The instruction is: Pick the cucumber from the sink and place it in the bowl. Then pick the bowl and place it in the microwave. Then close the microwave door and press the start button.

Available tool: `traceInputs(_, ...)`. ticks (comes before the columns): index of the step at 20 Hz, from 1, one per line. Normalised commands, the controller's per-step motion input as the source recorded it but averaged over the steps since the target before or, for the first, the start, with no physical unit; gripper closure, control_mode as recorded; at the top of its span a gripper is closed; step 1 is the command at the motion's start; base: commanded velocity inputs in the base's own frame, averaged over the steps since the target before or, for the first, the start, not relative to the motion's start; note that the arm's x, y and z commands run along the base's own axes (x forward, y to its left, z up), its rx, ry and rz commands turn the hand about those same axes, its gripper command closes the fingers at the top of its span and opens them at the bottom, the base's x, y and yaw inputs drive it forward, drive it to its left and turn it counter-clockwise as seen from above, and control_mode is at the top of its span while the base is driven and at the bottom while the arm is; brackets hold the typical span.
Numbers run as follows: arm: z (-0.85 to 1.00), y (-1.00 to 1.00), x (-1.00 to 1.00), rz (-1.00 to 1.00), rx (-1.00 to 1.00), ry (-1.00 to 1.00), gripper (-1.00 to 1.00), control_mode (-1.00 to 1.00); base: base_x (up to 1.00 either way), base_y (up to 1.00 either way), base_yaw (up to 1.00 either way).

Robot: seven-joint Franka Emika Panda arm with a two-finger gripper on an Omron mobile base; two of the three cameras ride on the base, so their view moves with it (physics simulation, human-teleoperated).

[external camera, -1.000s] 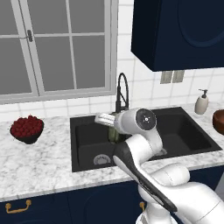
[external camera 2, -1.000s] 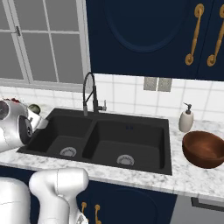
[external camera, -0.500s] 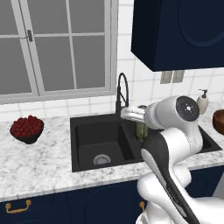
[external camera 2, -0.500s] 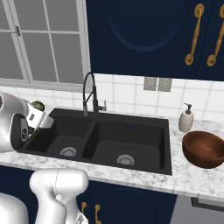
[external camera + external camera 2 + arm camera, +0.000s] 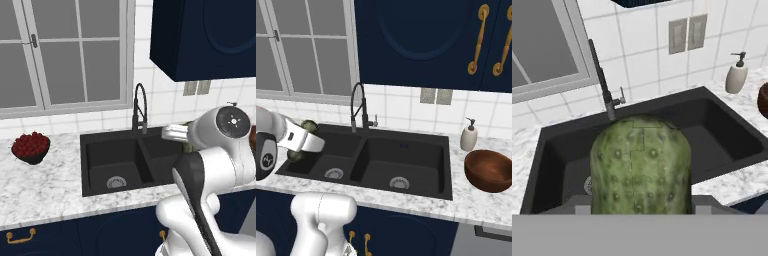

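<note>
White arm bent, hand raised and level, closed on something green.

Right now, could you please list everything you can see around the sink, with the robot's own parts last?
cucumber: one, green, bumpy, held in the gripper above the sink.
sink: one, black, double basin, set in the counter.
faucet: one, black, arched, behind the sink.
bowl: one, reddish-brown, on the counter right of the sink.
soap bottle: one, pale, behind the bowl.
berry bowl: one, dark with red berries, on the counter left of the sink.
counter: one, white marble.
window: one, grey-framed, above the counter.
gripper: one, white, closed on the cucumber.
</note>
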Motion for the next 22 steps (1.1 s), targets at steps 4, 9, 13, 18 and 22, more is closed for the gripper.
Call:
traceInputs(4,0.0,-0.66,-0.01,-0.2,-0.14,0.07,1.0,-1.0,0.0,0.0,0.0)
traceInputs(9,0.0,-0.75,0.0,-0.13,-0.01,0.13,1.0,-1.0,0.0,0.0,0.0)
traceInputs(13,0.0,-0.87,0.0,-0.07,0.0,0.07,1.0,-1.0,0.0,0.0,0.0)
traceInputs(18,0.0,-0.92,0.02,-0.09,0.0,0.03,1.0,-1.0,0.0,0.0,0.0)
traceInputs(22,0.0,-0.85,0.13,-0.11,0.0,0.08,1.0,-1.0,0.0,0.0,0.0)
